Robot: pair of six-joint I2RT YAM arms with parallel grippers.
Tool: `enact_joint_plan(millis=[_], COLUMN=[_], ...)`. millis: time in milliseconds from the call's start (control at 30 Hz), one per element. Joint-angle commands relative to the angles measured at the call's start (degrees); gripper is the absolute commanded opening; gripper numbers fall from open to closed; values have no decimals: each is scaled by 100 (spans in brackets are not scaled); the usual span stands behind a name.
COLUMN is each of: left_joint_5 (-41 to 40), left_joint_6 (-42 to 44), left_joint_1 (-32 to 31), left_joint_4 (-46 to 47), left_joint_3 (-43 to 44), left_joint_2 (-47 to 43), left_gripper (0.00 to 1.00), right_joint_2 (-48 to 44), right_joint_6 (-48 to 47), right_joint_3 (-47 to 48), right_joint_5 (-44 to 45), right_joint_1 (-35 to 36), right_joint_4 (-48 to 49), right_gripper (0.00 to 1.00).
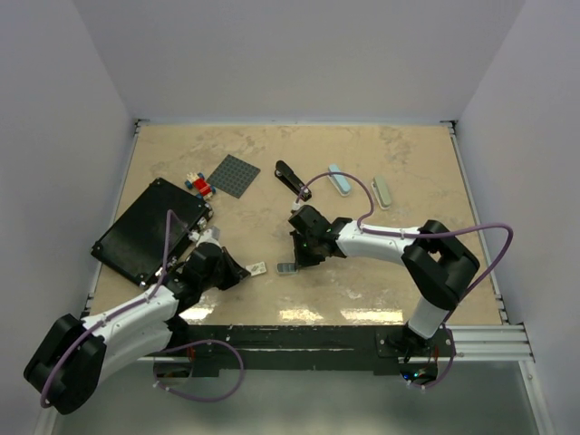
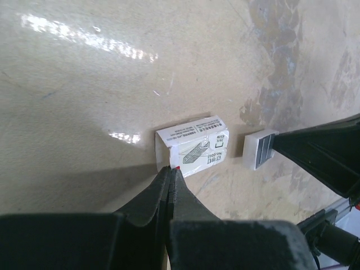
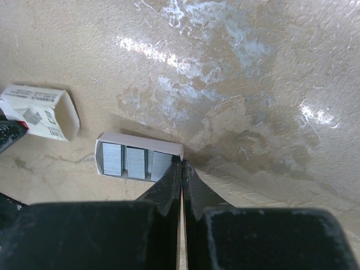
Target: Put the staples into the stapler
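Closing in on a small white tray (image 3: 140, 142) of staples (image 3: 135, 162) near the front edge of the table (image 1: 362, 285), the right gripper (image 3: 181, 167) sets its pressed-together fingers against the tray's rim. The left gripper (image 2: 171, 170), fingers likewise together, touches the near corner of the little white box (image 2: 194, 145) just beside it. Whether either nips any cardboard cannot be told.

The staples lie exposed but unlifted, so loading looks barely begun. The stapler is likely among a black tool (image 1: 292, 178), a pale blue piece (image 1: 340, 178) and a pale green piece (image 1: 383, 191), all well apart at the far side. Bare tabletop lies between, though the two grippers crowd each other and a black board (image 1: 149, 228) flanks the left arm.
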Motion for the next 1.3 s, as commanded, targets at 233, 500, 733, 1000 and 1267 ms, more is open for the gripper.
enact_joint_plan(millis=[233,500,733,1000,1267], left_joint_5=[-473,-455,-578,-780,-1167], left_joint_6=[217,261,367,638,1709], left_joint_1=[411,464,473,482,482], left_joint_4=[-296,-173,-357,-717,-1455], left_joint_3=[64,108,231,600,1539], left_joint_2=[-226,-129,-278,-507,-1006], left_gripper=[6,16,39,65,91], right_joint_2=[-70,27,-131,-342,175], right_joint_6=[-321,-330,-488,-1171,-2552], right_joint_3=[321,479,655,1270,2428], right_joint_5=[306,341,640,1123,966], right_joint_1=[267,416,416,259,-786], right_joint_4=[-416,-486,-705,-1057,-566], right_gripper=[4,11,20,59,75])
